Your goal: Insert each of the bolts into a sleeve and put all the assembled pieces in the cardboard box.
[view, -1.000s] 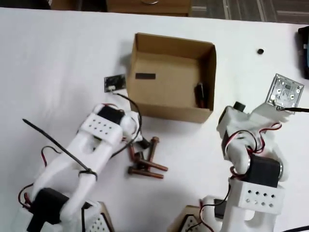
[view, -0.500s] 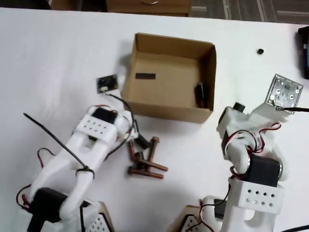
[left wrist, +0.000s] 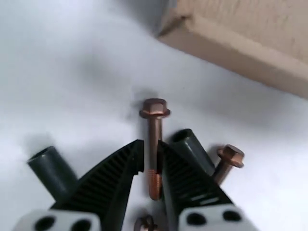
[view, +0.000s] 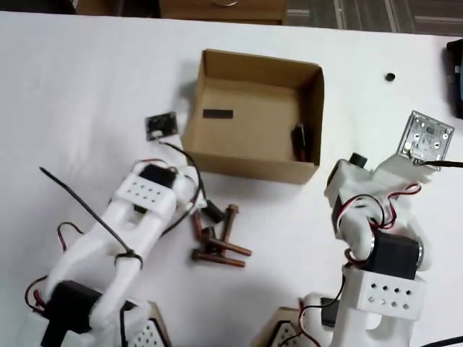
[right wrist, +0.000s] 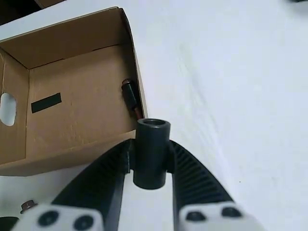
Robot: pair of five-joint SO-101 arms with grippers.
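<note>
The left gripper [left wrist: 151,154] stands low over the table [left wrist: 72,72], and one copper bolt [left wrist: 154,109] lies lengthwise between its jaws. The jaws are open around the shank. The hexagonal head sticks out in front of the tips, toward the cardboard box [left wrist: 226,36], and the threaded end reaches back between the fingers.

On the outer side of each jaw there is a dark sleeve. The first loose sleeve [left wrist: 48,168] lies apart from the bolt between the jaws, and the second loose sleeve [left wrist: 191,144] sits close against the other jaw. A second bolt [left wrist: 227,161] lies tilted just behind this nearer sleeve, and the head of a third bolt [left wrist: 146,224] shows under the gripper. These pieces are crowded closely around the jaws. In the high view the heap of bolts [view: 221,242] rests on the table near the front wall of the box, beside the left arm.

The right gripper [right wrist: 150,159] is grasping a held sleeve [right wrist: 151,144] upright, with its open mouth turned up and both jaws pressed on its sides. It hangs just outside the box wall. Inside the box, against that same wall, lies an assembled piece [right wrist: 131,98]. A black strip [right wrist: 45,102] is stuck on the box floor.
</note>
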